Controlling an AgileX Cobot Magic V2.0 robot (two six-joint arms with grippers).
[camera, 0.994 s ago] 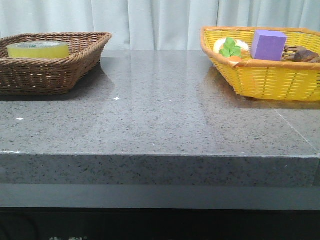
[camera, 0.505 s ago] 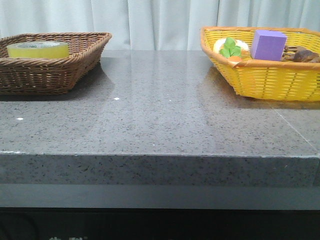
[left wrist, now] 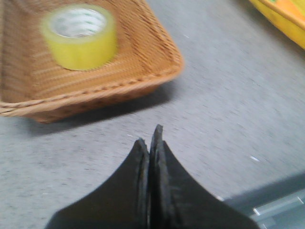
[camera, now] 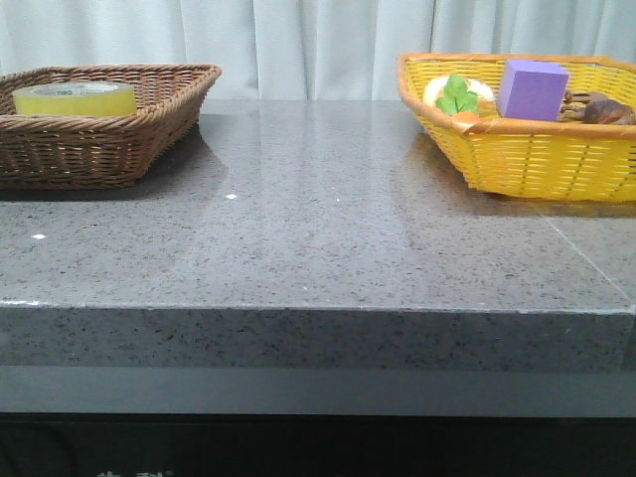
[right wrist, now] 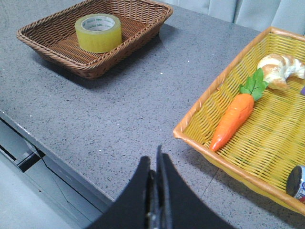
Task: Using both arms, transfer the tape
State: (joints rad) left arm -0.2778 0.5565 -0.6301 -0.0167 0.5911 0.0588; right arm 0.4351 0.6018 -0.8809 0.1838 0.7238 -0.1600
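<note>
The tape [camera: 75, 98], a yellow roll with a white core, lies flat in the brown wicker basket [camera: 149, 119] at the far left of the grey table. It also shows in the left wrist view [left wrist: 80, 36] and the right wrist view [right wrist: 98, 32]. My left gripper [left wrist: 149, 138] is shut and empty above the table near the front edge, short of the basket [left wrist: 157, 62]. My right gripper [right wrist: 155, 162] is shut and empty over the table's front edge, beside the yellow basket [right wrist: 200, 138]. Neither gripper shows in the front view.
The yellow basket [camera: 517, 159] at the far right holds a purple block [camera: 533, 89], a toy carrot [right wrist: 233, 119], a croissant [right wrist: 281, 69] and a can [right wrist: 298, 183]. White curtains hang behind the table.
</note>
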